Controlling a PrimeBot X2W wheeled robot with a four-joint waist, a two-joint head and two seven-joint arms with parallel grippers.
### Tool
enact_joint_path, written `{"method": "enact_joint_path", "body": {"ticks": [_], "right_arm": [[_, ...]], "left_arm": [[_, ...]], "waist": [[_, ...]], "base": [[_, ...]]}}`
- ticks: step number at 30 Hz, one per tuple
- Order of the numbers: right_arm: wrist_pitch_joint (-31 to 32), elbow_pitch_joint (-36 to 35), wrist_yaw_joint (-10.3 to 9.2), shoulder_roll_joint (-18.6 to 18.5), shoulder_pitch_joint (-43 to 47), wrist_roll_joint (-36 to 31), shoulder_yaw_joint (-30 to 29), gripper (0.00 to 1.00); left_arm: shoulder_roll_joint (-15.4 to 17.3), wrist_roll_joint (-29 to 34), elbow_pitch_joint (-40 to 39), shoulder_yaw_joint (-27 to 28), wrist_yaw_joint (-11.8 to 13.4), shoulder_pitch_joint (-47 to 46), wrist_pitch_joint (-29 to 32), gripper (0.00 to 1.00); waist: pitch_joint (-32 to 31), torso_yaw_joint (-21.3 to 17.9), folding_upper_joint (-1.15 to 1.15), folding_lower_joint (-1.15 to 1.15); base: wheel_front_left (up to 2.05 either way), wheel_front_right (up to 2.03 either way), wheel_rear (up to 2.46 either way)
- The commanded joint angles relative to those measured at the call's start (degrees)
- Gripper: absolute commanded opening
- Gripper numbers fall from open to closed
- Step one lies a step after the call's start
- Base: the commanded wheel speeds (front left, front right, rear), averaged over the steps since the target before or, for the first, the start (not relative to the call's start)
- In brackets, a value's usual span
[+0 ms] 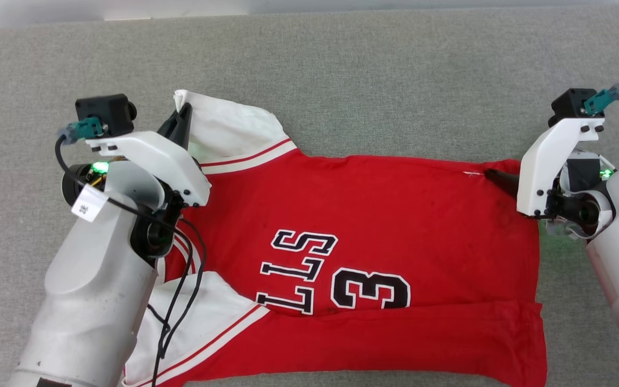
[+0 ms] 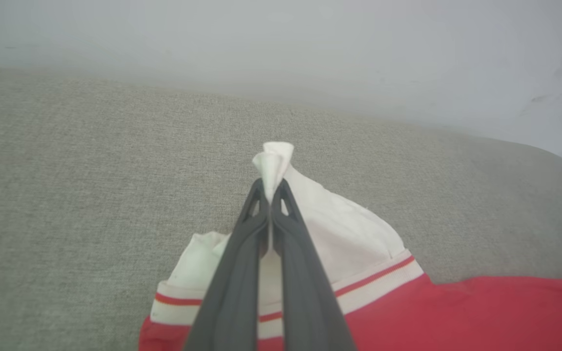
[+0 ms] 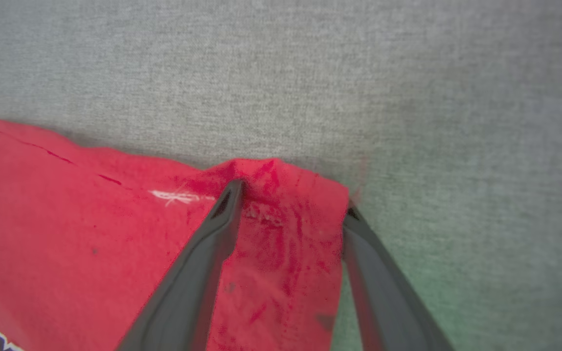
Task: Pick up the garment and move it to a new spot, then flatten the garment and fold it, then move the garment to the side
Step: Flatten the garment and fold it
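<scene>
One garment (image 1: 374, 215), left hand (image 2: 272, 187) pinching sleeve (image 2: 349, 234) edge, right hand (image 3: 291, 200) straddling corner (image 3: 305, 185)

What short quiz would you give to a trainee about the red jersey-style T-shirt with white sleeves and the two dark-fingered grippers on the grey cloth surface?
1. True or false: the left gripper is shut on the tip of a white short sleeve of the red jersey-style T-shirt.
2. Choose one: the right gripper is A) open, its fingers astride a red hem corner; B) shut on a white sleeve; C) shut on a blue towel.
3. Fill the gap: the big black, white-outlined number on the shirt's front is ___.
Key: 1 true; 2 A; 3 the number 3.
</scene>
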Motion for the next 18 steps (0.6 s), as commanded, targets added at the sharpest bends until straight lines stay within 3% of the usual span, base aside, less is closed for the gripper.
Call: {"method": "enact_joint_path", "body": {"ticks": [1,9,18], "right_arm": [[2.01,2.34,0.04,1.41,2.49,1.07,1.78,0.00],[-5.14,-1.57,0.02,-1.77,-0.23,3.06,1.64,0.00],[-11.35,-7.06,0.02,-3.52,8.20,5.67,0.64,0.00]], "left_arm": [[0.22,0.12,-0.74,-0.07,-0.15,1.02,-0.69,0.00],[1.71,-0.01,-4.50,0.49,0.86,5.42,-2.76,0.00],[4.36,-1.16,-12.45,1.99,3.96,16.92,-3.78,0.00]], "waist": [[-0.14,0.13,0.00,0.00],[-2.97,0.22,0.00,0.00],[-8.61,-0.14,0.00,0.00]], "base": [[0.00,0.00,0.00],[0.00,0.00,0.00],[0.00,0.00,0.00]]}}
